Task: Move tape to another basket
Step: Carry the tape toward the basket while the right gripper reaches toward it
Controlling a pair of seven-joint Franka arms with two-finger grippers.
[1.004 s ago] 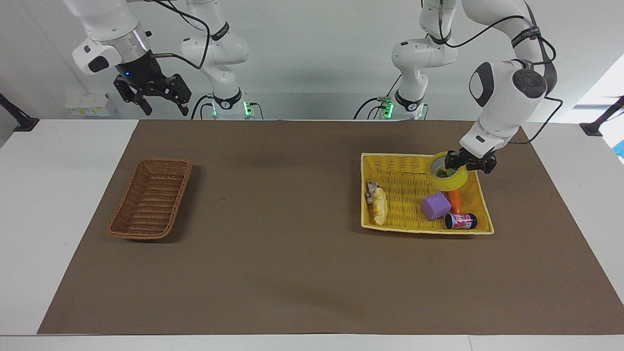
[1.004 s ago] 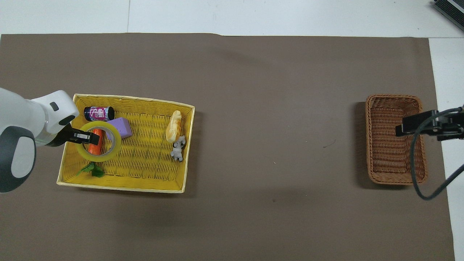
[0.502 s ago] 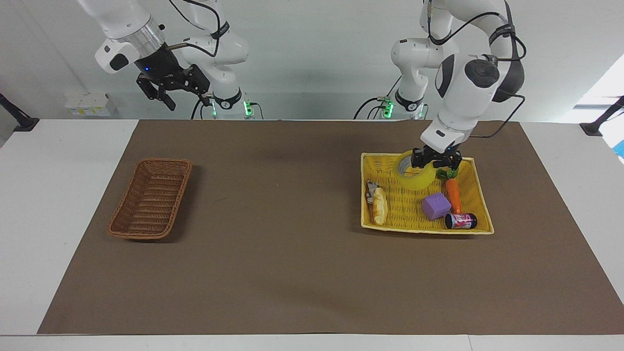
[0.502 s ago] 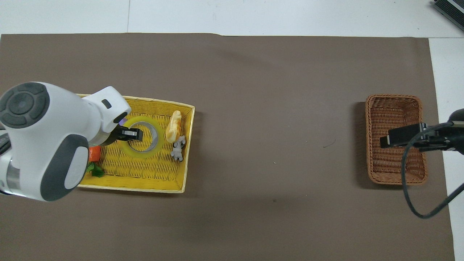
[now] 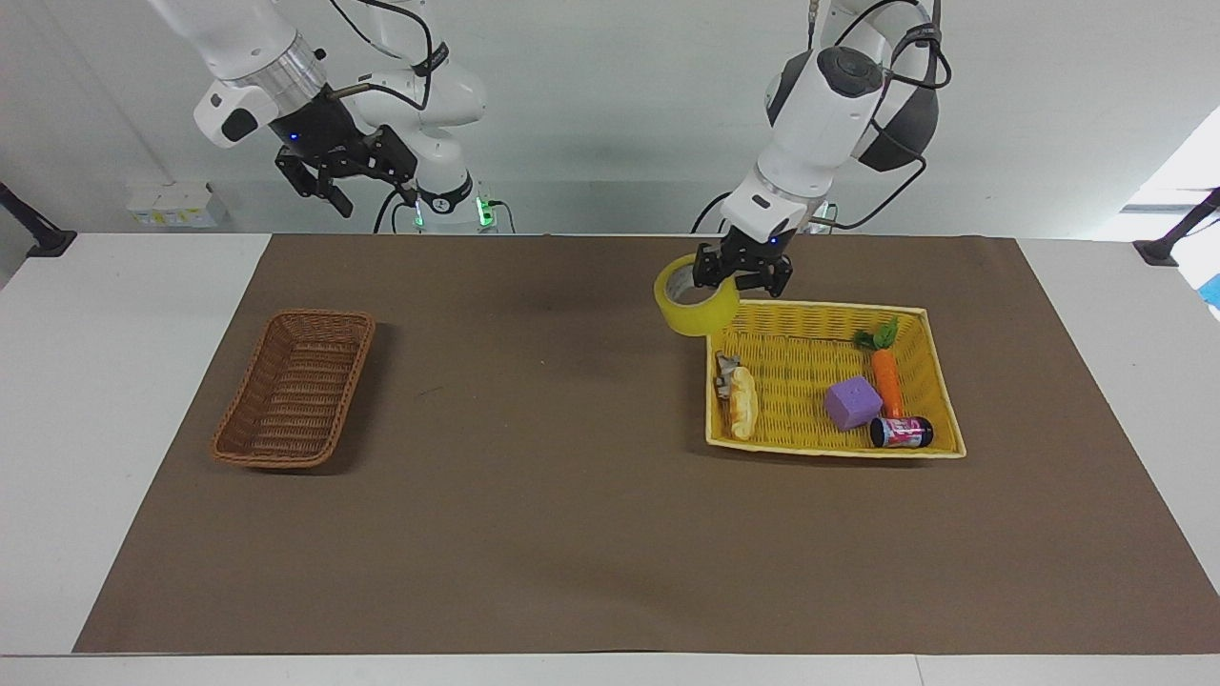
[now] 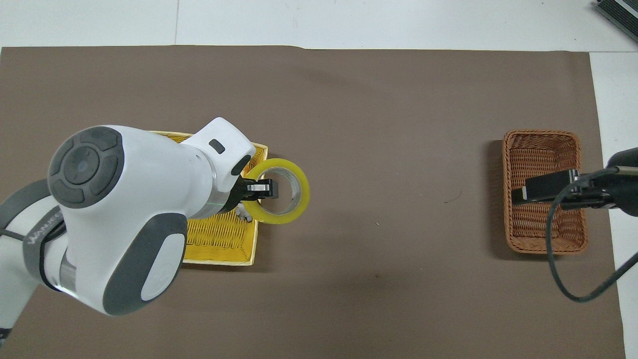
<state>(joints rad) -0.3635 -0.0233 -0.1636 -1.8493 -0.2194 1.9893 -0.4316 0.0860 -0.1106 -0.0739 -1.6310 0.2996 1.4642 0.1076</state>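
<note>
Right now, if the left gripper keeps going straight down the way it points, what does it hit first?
Probably the brown mat, just off the yellow basket's corner. The left gripper, shut on the tape, points down, so the hanging roll would land first. Depth is uncertain; it could clip the rim.

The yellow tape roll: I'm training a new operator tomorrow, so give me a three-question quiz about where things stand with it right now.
1. True or false: the thick translucent yellow tape roll lies in the large bright yellow woven basket.
2. Which gripper has its jaws shut on the roll? A) left gripper B) right gripper
3. Fill in: the narrow brown wicker basket holds ____.

Key: 1 false, it hangs in the air at that basket's edge; 2 A; 3 nothing.
</note>
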